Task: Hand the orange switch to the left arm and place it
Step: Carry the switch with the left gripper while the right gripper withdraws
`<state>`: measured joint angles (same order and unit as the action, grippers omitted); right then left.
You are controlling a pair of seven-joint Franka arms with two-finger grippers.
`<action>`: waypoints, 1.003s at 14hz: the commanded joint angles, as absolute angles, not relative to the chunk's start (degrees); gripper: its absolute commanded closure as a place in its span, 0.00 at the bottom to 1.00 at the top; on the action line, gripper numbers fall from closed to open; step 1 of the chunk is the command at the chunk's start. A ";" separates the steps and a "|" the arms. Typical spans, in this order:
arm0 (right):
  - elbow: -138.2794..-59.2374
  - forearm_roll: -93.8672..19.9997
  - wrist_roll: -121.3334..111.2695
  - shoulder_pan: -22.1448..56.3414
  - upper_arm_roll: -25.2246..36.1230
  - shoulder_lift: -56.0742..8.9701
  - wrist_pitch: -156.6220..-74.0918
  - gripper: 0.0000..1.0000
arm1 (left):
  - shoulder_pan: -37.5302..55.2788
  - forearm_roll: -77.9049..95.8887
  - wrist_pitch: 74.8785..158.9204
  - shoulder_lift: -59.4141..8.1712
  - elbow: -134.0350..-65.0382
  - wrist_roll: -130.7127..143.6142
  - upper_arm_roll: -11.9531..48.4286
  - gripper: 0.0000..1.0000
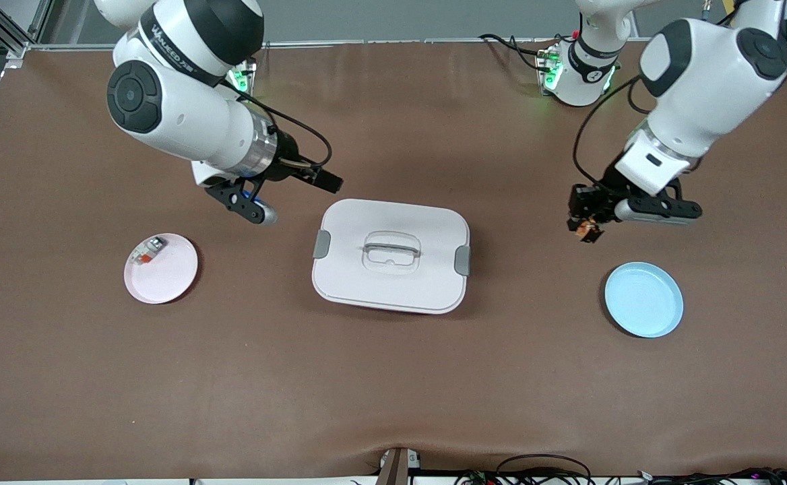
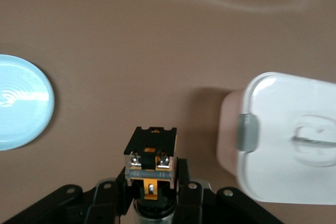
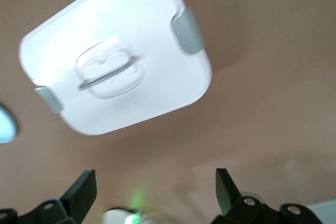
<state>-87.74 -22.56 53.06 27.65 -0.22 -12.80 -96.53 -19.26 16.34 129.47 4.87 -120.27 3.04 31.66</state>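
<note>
The orange switch (image 1: 589,231), a small black part with orange markings, is held in my left gripper (image 1: 585,221), which is shut on it over bare table toward the left arm's end, close to the blue plate. In the left wrist view the switch (image 2: 151,153) sits clamped in the left gripper (image 2: 152,176). The white lidded box (image 1: 391,254) lies mid-table and also shows as the box (image 2: 286,145) and the box (image 3: 115,51). My right gripper (image 1: 252,205) hangs open and empty over the table between the box and the pink plate. In its own wrist view the right gripper (image 3: 155,182) has fingers wide apart.
A blue plate (image 1: 643,300) lies toward the left arm's end, nearer the front camera than the switch. A pink plate (image 1: 171,276) toward the right arm's end carries a white-grey part with a red patch (image 1: 147,250). Cables run along the table's near edge.
</note>
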 commanded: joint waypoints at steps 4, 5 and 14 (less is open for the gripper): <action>-99.04 -9.51 32.46 20.84 -0.97 -3.79 -97.47 0.00 | -27.50 6.70 124.98 -2.10 -115.93 -11.41 32.26 1.00; -99.40 -8.10 29.47 19.52 -0.97 -3.34 -97.47 0.00 | -27.68 4.50 124.98 -2.72 -115.93 -12.56 32.17 1.00; -99.67 -3.69 8.80 8.71 -0.97 -2.02 -97.65 0.00 | -32.25 -13.27 124.98 -11.68 -114.26 -26.44 31.90 1.00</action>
